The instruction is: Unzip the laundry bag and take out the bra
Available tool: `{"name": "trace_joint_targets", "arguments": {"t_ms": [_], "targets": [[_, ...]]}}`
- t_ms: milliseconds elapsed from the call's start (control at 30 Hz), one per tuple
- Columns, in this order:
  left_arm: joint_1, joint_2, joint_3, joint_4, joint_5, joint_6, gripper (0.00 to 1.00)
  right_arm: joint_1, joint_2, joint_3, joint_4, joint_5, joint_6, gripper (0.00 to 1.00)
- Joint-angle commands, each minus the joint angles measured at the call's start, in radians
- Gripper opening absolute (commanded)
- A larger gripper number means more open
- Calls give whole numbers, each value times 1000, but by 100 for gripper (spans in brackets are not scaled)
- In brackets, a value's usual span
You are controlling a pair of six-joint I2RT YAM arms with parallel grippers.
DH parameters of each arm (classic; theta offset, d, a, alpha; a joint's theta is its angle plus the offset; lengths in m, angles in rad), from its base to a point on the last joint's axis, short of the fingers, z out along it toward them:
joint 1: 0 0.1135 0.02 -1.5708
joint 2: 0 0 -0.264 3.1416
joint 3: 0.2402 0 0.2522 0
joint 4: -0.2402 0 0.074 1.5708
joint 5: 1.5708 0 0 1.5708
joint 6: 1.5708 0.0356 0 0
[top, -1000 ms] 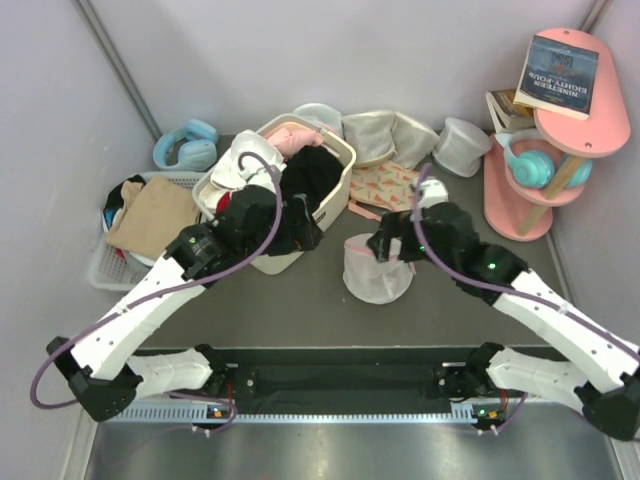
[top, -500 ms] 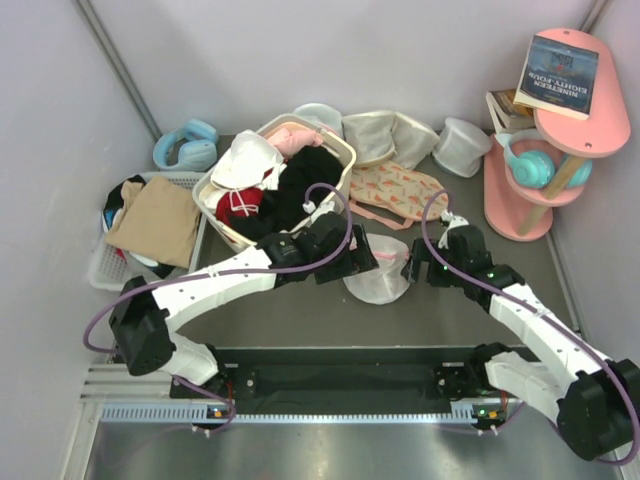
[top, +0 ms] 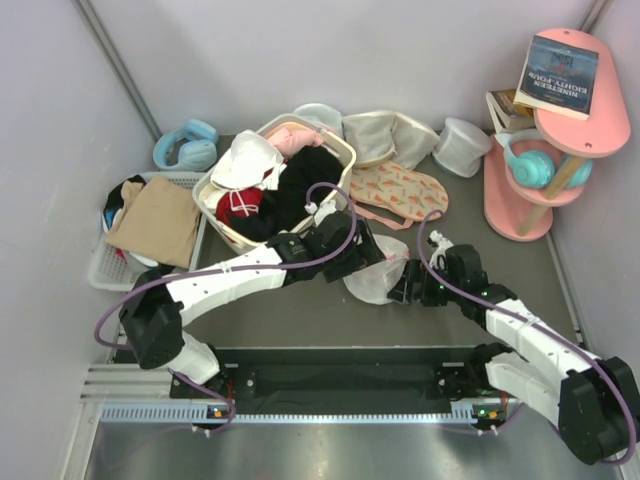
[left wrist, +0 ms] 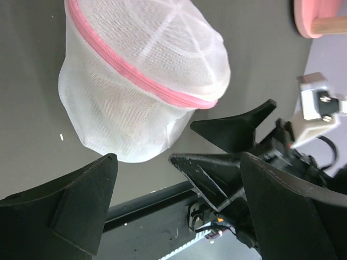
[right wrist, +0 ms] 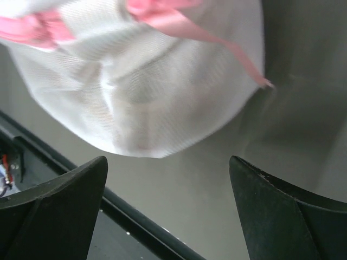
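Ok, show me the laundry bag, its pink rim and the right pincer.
laundry bag (left wrist: pixel 135 119): left wrist view, on its white mesh side wall.
pink rim (left wrist: pixel 135 75): left wrist view, midway along the pink band.
right pincer (right wrist: pixel 167 162): right wrist view, the gap midway between its fingertips.

The small round laundry bag (top: pixel 372 283) of translucent white mesh sits on the dark bench, near its middle and a little toward the near edge. Its pink zip (left wrist: pixel 124 66) appears closed around the rim, white ribs fan across its face, and a pink ribbon (right wrist: pixel 217 38) trails off one side.
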Motion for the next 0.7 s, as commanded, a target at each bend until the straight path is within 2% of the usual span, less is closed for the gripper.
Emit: {"name": "trace_joint_targets", "arguments": {"t_ms": [0,433,600,667], "targets": [[-1,49,33,46,-24,-14,99,26,20,-2,159,-96,12,93],[10,112,59,34,-114,-5,99,190,135,20,320,-144,32,91],[17,146,59,67,-140,-4,99,212,89,60,256,-130,23,91],[20,165,67,80,-149,4,99,213,37,100,153,-112,-9,92]]}}
